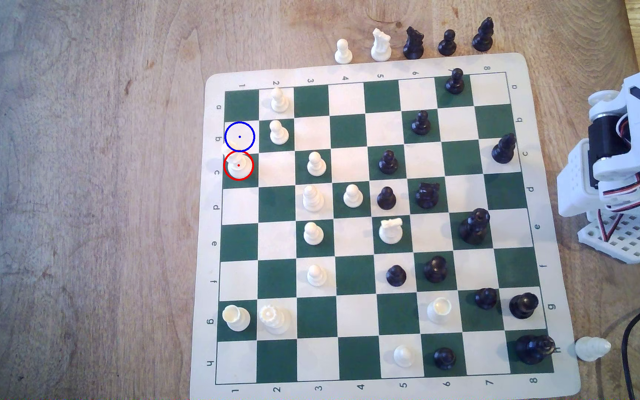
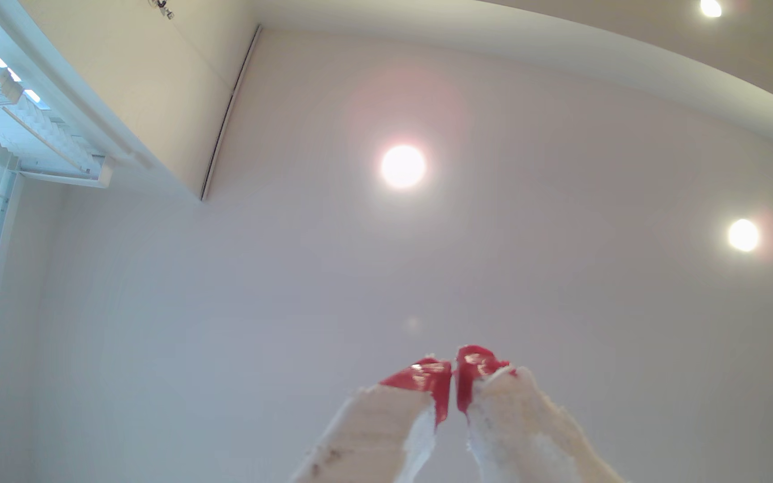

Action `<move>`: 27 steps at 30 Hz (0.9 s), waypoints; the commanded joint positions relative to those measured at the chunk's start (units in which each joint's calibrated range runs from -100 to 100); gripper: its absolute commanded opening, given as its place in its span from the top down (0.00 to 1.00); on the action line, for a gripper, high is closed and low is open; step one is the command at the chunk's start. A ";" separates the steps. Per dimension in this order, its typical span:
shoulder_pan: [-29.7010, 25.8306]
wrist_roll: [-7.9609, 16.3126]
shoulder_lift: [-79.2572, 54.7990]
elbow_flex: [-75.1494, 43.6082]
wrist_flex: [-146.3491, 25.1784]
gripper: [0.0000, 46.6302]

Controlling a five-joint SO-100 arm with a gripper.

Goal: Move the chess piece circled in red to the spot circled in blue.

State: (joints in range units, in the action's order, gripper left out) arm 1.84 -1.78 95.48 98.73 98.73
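Chess piece (image 1: pixel 238 164) at board (image 1: pixel 353 390) edge; spot (image 1: pixel 239 136) adjacent (bare).

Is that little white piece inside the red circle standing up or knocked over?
Standing upright. In the exterior view the cream-white plastic chess piece with a rounded knob top rests on its wide round base on its green square, knob above the base.

From my remote station, the arm (image 1: pixel 626 154) was cut off by the exterior view's right edge, its gripper end out of frame; the chessboard (image 1: pixel 210 384) ran past the bottom edge; the chess piece (image 1: pixel 238 163) had its outline partly masked by the drawn red ring; the gripper (image 2: pixel 454 371) bases were cropped in the wrist view.
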 commanded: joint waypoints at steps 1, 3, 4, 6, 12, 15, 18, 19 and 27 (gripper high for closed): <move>-0.40 -0.24 0.36 1.27 0.95 1.00; -0.40 -0.24 0.36 1.27 0.70 1.00; -0.32 -0.24 0.36 1.27 0.29 1.00; -0.32 -0.24 0.36 1.27 -1.92 1.00; 1.79 -0.24 0.36 0.72 -28.95 1.00; 2.50 0.00 0.36 0.54 -40.08 1.00; 3.36 0.10 0.36 -0.09 -53.52 1.00; 3.44 0.15 0.36 -0.73 -56.96 1.00; 4.14 0.20 0.03 -11.52 -95.53 1.00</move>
State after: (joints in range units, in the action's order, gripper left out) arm 5.75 -1.78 95.48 97.92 22.71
